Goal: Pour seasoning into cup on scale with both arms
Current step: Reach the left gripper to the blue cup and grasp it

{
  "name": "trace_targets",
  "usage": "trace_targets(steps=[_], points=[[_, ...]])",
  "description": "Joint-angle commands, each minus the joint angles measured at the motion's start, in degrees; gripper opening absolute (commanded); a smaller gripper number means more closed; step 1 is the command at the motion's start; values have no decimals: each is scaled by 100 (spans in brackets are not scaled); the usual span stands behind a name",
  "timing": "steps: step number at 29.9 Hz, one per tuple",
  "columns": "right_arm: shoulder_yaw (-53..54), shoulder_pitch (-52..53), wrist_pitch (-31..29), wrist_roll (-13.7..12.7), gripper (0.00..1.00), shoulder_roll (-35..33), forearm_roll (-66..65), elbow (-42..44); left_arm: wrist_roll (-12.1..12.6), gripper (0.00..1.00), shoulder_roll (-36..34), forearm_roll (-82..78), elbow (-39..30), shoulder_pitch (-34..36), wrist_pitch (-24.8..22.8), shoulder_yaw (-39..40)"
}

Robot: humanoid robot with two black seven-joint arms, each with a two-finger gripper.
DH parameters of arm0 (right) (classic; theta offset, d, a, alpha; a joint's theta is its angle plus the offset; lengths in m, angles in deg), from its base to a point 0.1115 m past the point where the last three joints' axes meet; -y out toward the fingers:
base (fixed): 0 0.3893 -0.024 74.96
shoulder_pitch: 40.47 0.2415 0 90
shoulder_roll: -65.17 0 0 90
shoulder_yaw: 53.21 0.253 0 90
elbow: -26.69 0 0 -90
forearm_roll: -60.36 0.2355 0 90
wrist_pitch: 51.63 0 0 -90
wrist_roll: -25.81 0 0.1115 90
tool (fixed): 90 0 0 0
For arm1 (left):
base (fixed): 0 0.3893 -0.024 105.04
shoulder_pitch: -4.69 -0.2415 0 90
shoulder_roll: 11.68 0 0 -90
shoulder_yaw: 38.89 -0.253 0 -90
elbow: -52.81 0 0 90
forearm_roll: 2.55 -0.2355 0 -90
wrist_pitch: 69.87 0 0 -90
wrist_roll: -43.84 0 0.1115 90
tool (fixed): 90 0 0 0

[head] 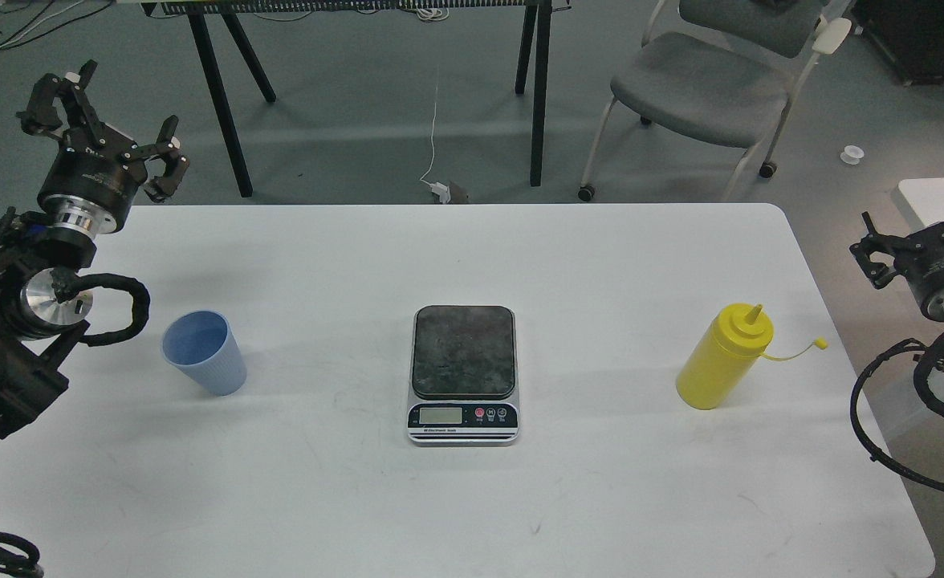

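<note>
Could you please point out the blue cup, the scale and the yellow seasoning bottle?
blue cup [209, 363], head view, on its ribbed outer wall.
scale [463, 351], head view, on the dark platform.
yellow seasoning bottle [717, 365], head view, on its body.

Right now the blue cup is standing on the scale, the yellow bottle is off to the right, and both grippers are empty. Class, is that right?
Not quite. The head view shows the cup on the table left of the scale, whose platform is bare. The bottle is on the right, and the left gripper and right gripper are empty.
</note>
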State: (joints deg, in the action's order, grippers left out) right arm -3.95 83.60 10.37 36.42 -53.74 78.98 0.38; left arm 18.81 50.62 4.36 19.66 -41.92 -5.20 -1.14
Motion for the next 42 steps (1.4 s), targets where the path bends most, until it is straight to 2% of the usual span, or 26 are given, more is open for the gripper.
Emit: trace_targets(steps=[1, 7, 10, 20, 24, 26, 29, 34, 37, 42], points=[[14, -41, 0, 2, 99, -97, 1, -146, -11, 99, 19, 3, -7, -15, -33, 4], [137, -41, 0, 20, 99, -114, 10, -146, 16, 99, -95, -23, -113, -59, -51, -14], [277, -146, 0, 20, 99, -123, 10, -155, 156, 99, -384, -347, -305, -112, -267, -268], [497, -489, 0, 37, 99, -132, 19, -163, 130, 99, -2019, -3509, -2783, -226, -267, -436], [577, -498, 0, 37, 99, -132, 19, -164, 112, 99, -2301, -5459, -3276, -472, 361, -427], [594, -498, 0, 28, 99, -132, 19, -164, 8, 99, -2336, -6513, -3373, -586, 713, -427], [594, -524, 0, 28, 99, -141, 19, -164, -186, 99, -2372, -7920, -3391, -736, 1099, -436], [594, -568, 0, 28, 99, -211, 19, -164, -169, 99, -2380, -10223, -3199, -850, 1811, -584], [603, -568, 0, 28, 99, -211, 28, -164, -178, 95, -2380, -10972, -2883, -850, 2146, -874], [612, -577, 0, 28, 99, -211, 28, -199, -178, 87, -2372, -11431, -2583, -824, 2384, -1428]])
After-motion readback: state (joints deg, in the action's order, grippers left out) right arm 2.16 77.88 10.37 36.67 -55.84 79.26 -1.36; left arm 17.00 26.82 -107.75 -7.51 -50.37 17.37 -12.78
